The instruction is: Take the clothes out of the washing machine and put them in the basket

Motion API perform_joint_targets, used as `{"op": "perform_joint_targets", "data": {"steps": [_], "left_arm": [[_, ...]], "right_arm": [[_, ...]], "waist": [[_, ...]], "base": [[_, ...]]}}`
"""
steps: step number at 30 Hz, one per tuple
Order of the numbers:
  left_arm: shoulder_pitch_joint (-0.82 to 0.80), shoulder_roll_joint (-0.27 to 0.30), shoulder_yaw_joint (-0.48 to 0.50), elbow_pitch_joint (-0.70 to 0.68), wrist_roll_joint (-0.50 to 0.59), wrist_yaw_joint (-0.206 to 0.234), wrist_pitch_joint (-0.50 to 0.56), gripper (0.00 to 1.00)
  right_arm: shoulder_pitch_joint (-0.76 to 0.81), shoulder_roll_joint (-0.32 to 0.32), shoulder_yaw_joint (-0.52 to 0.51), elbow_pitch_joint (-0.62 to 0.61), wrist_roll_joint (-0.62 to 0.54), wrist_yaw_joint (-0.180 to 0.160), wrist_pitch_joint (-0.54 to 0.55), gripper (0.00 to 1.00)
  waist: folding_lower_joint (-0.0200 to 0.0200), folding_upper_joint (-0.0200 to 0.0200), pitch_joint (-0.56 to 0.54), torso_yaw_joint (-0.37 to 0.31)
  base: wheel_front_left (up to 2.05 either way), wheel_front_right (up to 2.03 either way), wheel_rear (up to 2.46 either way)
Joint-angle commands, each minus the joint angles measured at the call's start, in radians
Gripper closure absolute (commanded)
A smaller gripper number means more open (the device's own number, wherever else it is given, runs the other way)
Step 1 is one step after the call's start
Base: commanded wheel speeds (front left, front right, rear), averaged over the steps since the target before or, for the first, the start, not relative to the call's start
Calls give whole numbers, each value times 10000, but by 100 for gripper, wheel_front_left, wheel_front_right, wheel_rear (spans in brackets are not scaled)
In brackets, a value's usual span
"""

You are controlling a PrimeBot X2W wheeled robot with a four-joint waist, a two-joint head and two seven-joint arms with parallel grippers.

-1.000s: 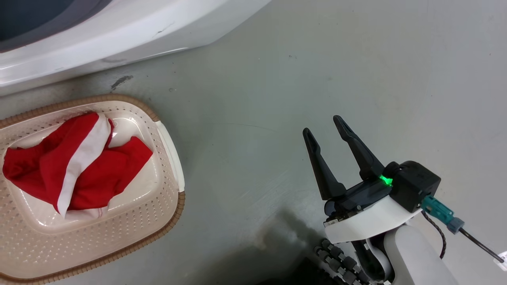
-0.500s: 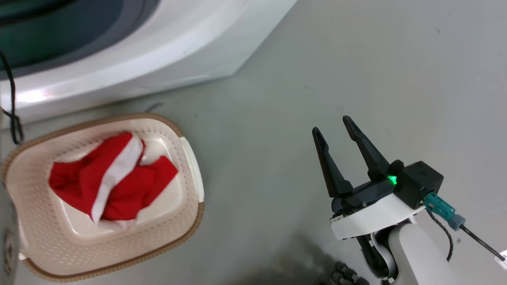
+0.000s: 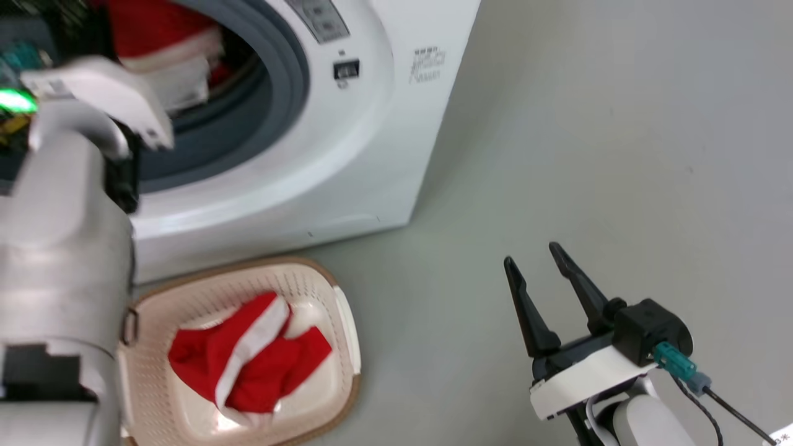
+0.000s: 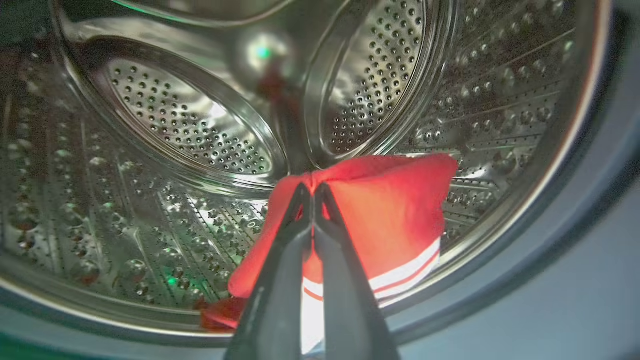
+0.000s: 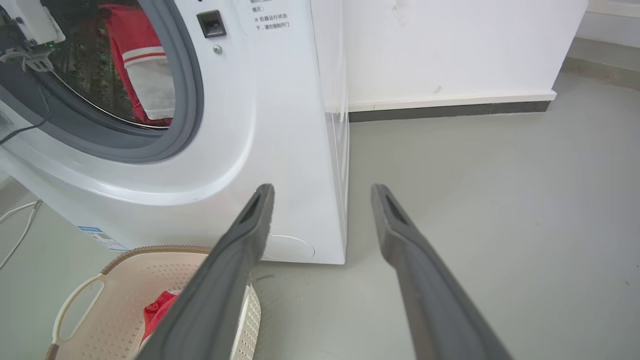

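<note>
Inside the perforated steel drum [image 4: 190, 130] of the washing machine [image 3: 347, 142], my left gripper [image 4: 311, 189] is shut on a red garment with white bands [image 4: 395, 210], which hangs lifted off the drum floor. The head view has that garment [image 3: 155, 31] in the porthole beyond my pale left forearm [image 3: 62, 248]. On the floor before the machine stands the cream basket [image 3: 347, 334], with another red and white garment [image 3: 254, 365] lying in it. My right gripper [image 3: 531, 253] stays open over the floor to the basket's right, holding nothing. Past its fingers, the right wrist view looks on the machine [image 5: 280, 100] and the basket [image 5: 80, 305].
Grey floor [image 3: 588, 155] spreads to the right of the machine. A white wall with a dark baseboard [image 5: 450, 107] stands behind it. A thin white cable [image 5: 15, 225] lies on the floor at the machine's left in the right wrist view.
The head camera has tilted up, bringing the porthole into view and the basket lower. My left forearm has come into view, reaching into the drum. The right gripper stays open.
</note>
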Motion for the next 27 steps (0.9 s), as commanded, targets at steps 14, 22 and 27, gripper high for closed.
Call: {"op": "perform_joint_targets", "data": {"steps": [14, 22, 27], "left_arm": [[3348, -737, 286, -3095, -390, -243, -328, 100], [5354, -1039, 184, -6466, -364, 103, -249, 100], [6955, -1188, 138, -8762, -385, 644, 203, 100]], "right_arm": [[1182, -3, -189, -385, -277, -7, 647, 0], [1665, -3, -418, -741, -392, -7, 926, 0], [1787, -2, -450, -904, -440, -7, 1035, 0]], "waist": [[1, 0, -2719, 1442], [1, 0, -3201, 2074], [1, 0, -3205, 2320]], "base": [[0, 0, 0], [0, 0, 0], [0, 0, 0]]}}
